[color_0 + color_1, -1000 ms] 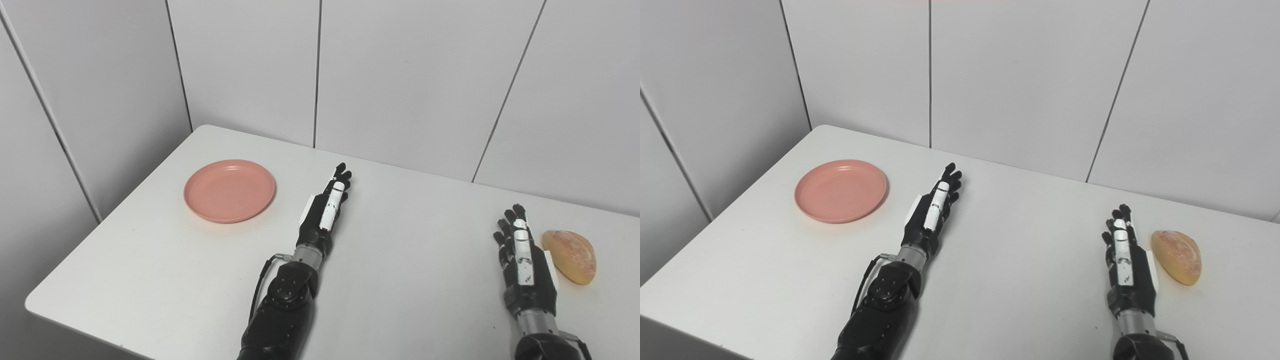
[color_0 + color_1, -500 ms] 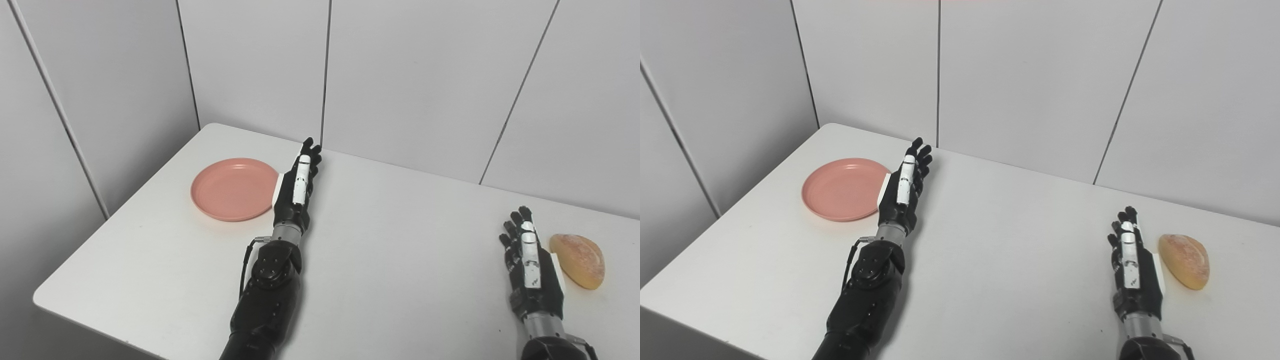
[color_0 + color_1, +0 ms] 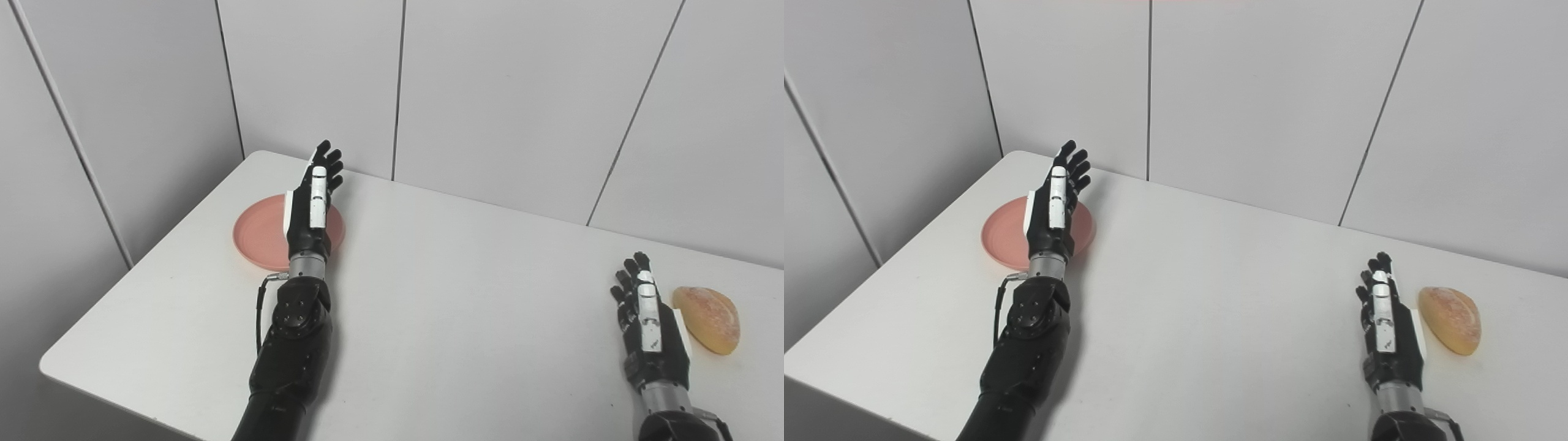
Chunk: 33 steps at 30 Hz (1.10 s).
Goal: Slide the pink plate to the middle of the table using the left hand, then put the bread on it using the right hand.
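Fingers: left hand (image 3: 310, 211) held straight, slightly apart, empty; right hand (image 3: 648, 331) likewise.
Change: left hand was carried over round pink plate (image 3: 260, 229).
Meaning: slide not begun; golden bread roll (image 3: 707, 318) untouched.

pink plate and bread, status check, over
Left hand open above pink plate. Right hand open beside bread. Nothing in the way.

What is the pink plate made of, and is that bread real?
The pink plate looks like matte plastic: one even colour, a thin raised rim, only a soft sheen. It could be melamine. The bread has a golden-brown, slightly mottled crust like a baked roll, but its dull, flour-dusted-looking surface could equally be a foam or plastic toy; the pictures do not settle it.
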{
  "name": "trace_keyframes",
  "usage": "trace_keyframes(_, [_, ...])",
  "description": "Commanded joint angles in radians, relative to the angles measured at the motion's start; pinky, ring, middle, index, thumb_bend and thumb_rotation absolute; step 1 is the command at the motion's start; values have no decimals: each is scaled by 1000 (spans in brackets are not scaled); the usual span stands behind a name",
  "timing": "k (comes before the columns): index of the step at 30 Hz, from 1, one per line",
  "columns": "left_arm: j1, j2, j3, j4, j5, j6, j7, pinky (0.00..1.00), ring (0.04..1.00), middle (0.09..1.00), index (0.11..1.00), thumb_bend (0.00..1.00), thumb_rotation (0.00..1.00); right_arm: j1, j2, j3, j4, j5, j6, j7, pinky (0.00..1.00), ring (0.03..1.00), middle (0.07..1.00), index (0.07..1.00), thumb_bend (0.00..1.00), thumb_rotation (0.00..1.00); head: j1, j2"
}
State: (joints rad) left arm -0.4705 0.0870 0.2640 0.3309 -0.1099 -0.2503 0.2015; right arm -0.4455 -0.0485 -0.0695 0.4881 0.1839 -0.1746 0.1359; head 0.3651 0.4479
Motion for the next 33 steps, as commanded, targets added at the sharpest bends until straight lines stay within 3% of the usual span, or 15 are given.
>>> trace_keyframes(1, [-59,26,15,-45,9,-6,25,874,866,849,844,504,1000,4,-5,-7,3,-1,-39,1,1000,1000,1000,1000,573,906,1,-4])
trace_keyframes(12, [-43,93,57,-73,77,26,108,768,767,758,754,476,1000,-3,-3,-7,18,0,-46,3,1000,1000,1000,1000,585,909,6,-5])
trace_keyframes(24, [-27,166,116,9,91,6,176,825,792,779,777,477,1000,-1,-5,-10,8,5,-45,9,1000,1000,1000,1000,559,903,11,0])
trace_keyframes(33, [-14,186,155,59,74,17,189,831,803,795,796,453,1000,3,-7,-13,-2,6,-36,8,1000,1000,1000,1000,566,884,17,3])
